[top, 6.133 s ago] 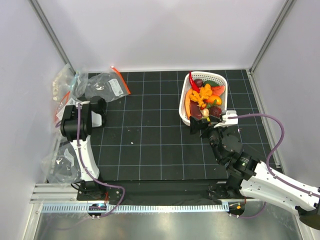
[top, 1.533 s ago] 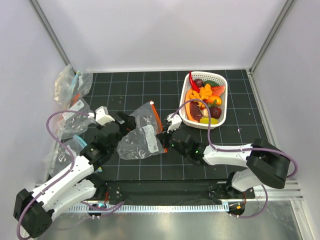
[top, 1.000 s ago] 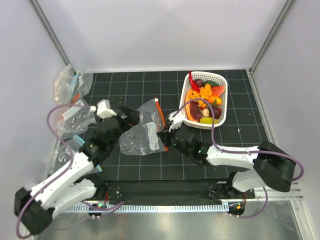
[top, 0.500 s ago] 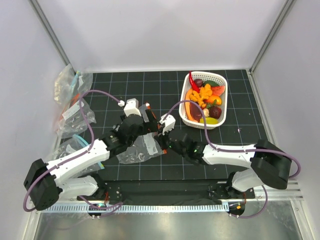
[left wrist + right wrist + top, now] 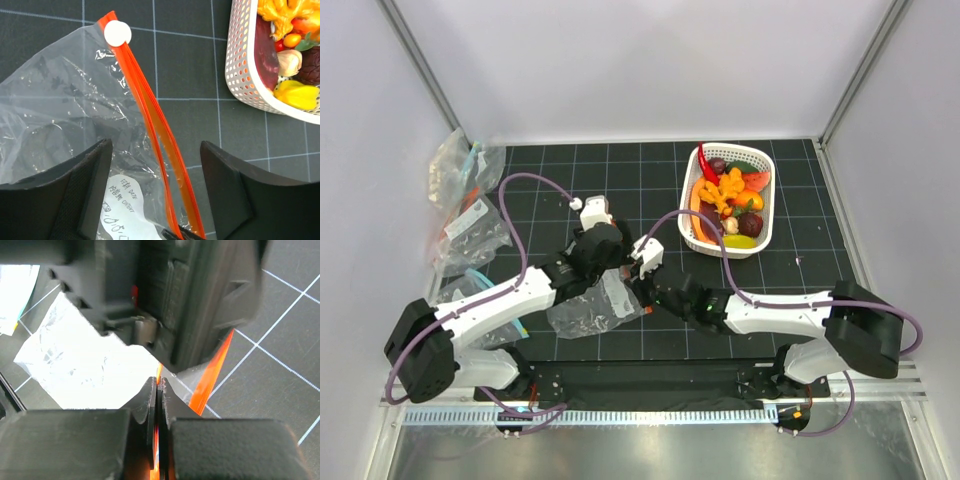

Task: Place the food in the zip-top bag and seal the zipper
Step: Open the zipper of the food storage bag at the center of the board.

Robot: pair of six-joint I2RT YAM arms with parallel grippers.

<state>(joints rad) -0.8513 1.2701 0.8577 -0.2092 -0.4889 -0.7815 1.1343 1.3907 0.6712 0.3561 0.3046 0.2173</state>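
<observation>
Over the last half second my left arm slid further in over the zip-top bag [image 5: 582, 305], which is held up off the tabletop [image 5: 620, 190] beside the basket [image 5: 239, 75]. The food [image 5: 730, 195] is all in the basket, none bagged yet. My right jaws pinch the zipper [image 5: 150, 125] end, pinning it I'd guess. My left jaws are spread, straddling the strip short of the slider [image 5: 117, 33].

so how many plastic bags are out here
4: the zip-top bag in the middle, and three crumpled on the left: far bag, middle bag, near bag. They overlap, so more may be hidden.
</observation>
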